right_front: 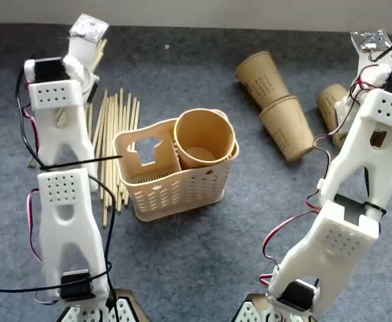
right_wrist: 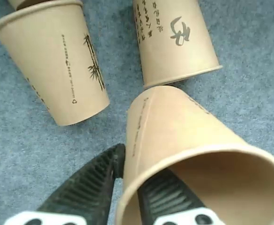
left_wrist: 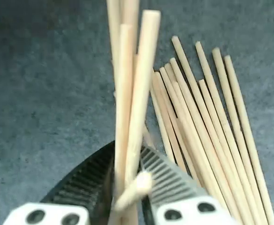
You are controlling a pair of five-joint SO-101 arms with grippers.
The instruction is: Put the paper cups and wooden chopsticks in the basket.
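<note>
Wooden sticks [left_wrist: 139, 93], perhaps three, clamped in left gripper [left_wrist: 127, 151] over the loose pile [left_wrist: 207, 131]; right gripper [right_wrist: 134, 168] pinches a cup [right_wrist: 179, 136] by its wall, well apart from basket [right_front: 182, 191], which holds another cup [right_front: 201, 142].

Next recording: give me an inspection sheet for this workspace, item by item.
Surface: grey felt-like mat under everything.
Job's things: basket upright, one paper cup standing in a compartment; three more cups lying on the mat; loose chopsticks lying beside the basket.
Clutter: nothing seen.
Grippers: left gripper shut on a few held chopsticks; right gripper clamped on the wall of another cup, one finger inside.
Cables: black and red wires along both arms.
Surroundings: pale strip beyond the mat's far edge.
</note>
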